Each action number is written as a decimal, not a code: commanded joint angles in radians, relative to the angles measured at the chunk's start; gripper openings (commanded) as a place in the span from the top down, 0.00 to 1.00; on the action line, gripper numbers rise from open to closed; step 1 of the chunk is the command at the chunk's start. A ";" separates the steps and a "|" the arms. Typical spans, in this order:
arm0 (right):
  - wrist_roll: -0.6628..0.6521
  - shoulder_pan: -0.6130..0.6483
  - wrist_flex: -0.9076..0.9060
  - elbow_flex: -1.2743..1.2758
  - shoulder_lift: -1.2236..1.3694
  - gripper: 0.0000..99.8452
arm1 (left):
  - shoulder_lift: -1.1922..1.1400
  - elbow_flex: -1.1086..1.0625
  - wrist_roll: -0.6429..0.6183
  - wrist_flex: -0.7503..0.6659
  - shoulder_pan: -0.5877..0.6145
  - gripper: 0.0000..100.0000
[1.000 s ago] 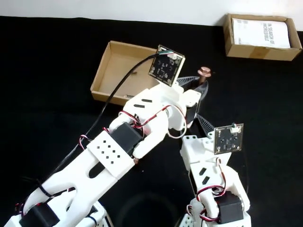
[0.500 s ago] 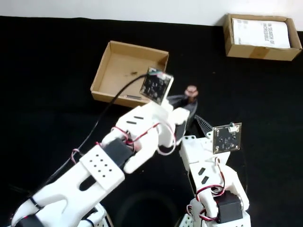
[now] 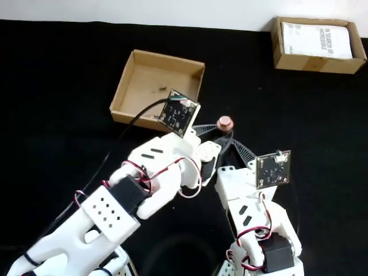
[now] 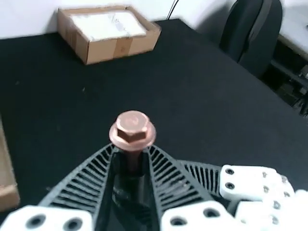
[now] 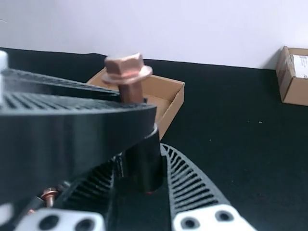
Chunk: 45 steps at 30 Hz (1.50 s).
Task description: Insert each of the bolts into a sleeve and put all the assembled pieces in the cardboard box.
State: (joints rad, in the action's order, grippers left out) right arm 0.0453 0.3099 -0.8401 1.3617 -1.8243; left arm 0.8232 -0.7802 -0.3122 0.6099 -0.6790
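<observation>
My left gripper [image 3: 220,130] is shut on a copper bolt [image 3: 225,122], held head up just off the near right corner of the open cardboard box [image 3: 131,80]. In the left wrist view the bolt [image 4: 132,129] stands upright between the black ribbed fingers [image 4: 86,178]. My right gripper [image 3: 229,144] sits directly beneath, shut on a black sleeve [image 5: 142,175]. The bolt [image 5: 126,72] stands straight above that sleeve, its shank running down behind the left finger [image 5: 72,120]. I cannot tell how far the shank sits inside the sleeve.
A second cardboard box [image 3: 319,43] holding white paper sits at the far right corner. A loose copper bolt [image 5: 48,196] lies on the black table below the grippers. A dark chair [image 4: 250,33] stands beyond the table edge.
The left arm has drawn back from the far side toward the right arm, carrying the bolt down and left until it is over the right gripper. The right arm has barely shifted.
</observation>
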 commanded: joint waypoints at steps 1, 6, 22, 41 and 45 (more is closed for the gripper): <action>0.003 -0.007 0.021 -0.007 0.002 0.99 | 0.033 0.079 -0.008 0.132 0.016 0.84; 0.005 -0.008 0.018 -0.008 0.002 0.99 | 0.038 0.091 -0.008 0.195 0.024 0.81; 0.011 -0.116 0.015 -0.521 0.355 0.99 | 0.634 0.176 0.098 0.385 0.412 0.99; -0.350 0.163 0.189 -0.866 1.326 0.99 | 0.990 -0.581 0.097 0.265 1.003 0.99; -0.529 0.162 0.289 -0.977 1.471 0.99 | 0.990 -0.708 -0.098 0.216 1.006 0.99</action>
State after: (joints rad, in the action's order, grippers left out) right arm -0.3721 0.4680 -0.6283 0.5194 -0.4158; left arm 1.8082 -1.4308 -0.2908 0.8738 0.3153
